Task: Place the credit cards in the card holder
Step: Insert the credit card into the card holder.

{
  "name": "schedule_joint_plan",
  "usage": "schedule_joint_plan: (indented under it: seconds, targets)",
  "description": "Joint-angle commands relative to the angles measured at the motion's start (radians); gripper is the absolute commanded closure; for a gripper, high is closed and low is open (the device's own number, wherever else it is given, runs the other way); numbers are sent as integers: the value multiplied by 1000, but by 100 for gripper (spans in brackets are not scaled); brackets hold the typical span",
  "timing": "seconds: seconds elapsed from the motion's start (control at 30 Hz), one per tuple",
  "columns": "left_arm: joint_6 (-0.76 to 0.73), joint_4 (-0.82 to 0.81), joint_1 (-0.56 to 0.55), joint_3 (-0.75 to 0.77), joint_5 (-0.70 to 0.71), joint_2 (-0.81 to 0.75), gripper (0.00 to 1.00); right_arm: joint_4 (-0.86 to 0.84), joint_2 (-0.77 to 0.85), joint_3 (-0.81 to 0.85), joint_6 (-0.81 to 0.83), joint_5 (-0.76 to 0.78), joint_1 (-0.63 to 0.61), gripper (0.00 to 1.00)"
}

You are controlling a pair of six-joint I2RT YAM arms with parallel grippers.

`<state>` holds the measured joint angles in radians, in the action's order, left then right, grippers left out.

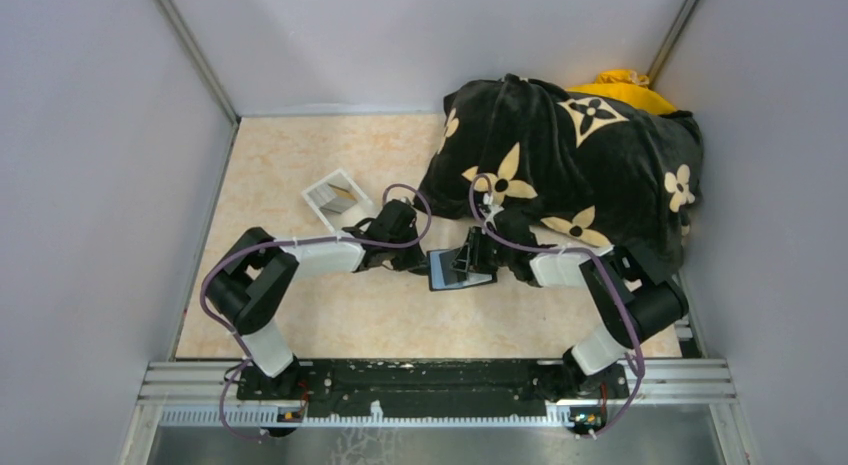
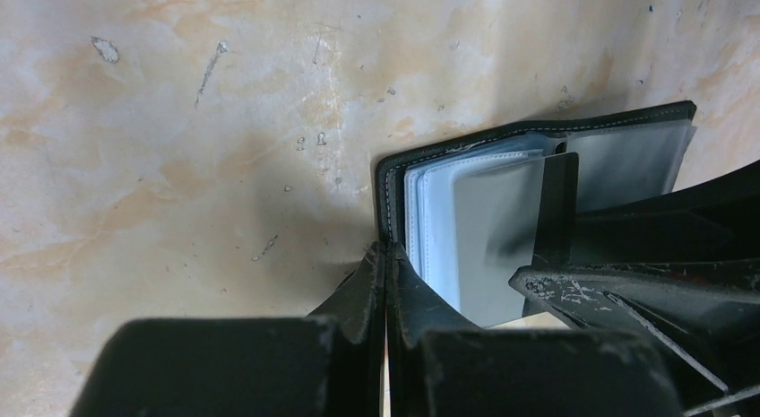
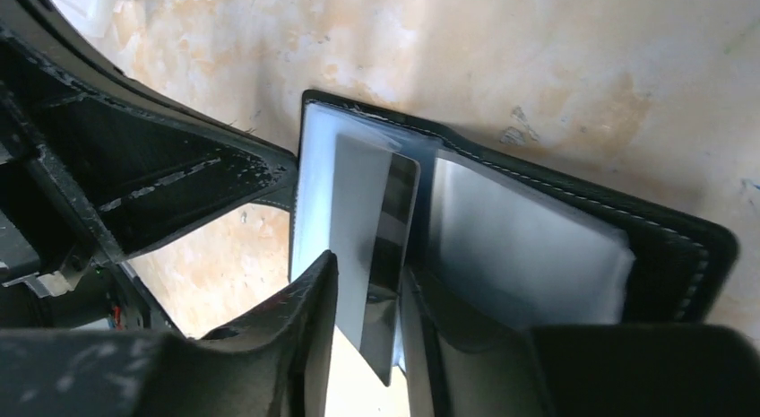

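Overhead: the open card holder (image 1: 462, 270) is laid flat on the desk (image 1: 330, 325). Left wrist: the jaws of the left gripper (image 2: 385, 256) are shut, perhaps pinning its rim. Right wrist: a thin, stiff, likely slippery credit card (image 3: 366, 197) is tucked in the holder between the parted narrow jaws of the right gripper (image 3: 367, 272).

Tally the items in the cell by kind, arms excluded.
card holder: 1
credit card: 1
pale tray box: 1
black flower-patterned cushion: 1
yellow item behind the cushion: 1
Total: 5
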<state>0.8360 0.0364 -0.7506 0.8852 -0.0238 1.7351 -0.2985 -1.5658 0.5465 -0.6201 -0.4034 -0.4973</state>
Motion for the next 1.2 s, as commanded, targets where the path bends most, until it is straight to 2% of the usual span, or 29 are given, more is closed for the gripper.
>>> schedule_joint_plan:
  seconds: [0.0, 0.2, 0.67, 0.93, 1.17]
  targets:
    - [-17, 61, -18, -56, 10, 39, 100, 170, 37, 23, 59, 155, -27, 63]
    - [-18, 56, -20, -64, 7, 31, 100, 290, 85, 66, 101, 232, -31, 59]
    - [-18, 28, -41, -65, -25, 15, 100, 511, 65, 214, 172, 402, -130, 58]
    - [-30, -9, -69, -71, -60, 12, 100, 547, 12, 248, 157, 456, -196, 55]
    - [-32, -21, -85, -68, -71, 28, 100, 576, -18, 280, 146, 495, -243, 46]
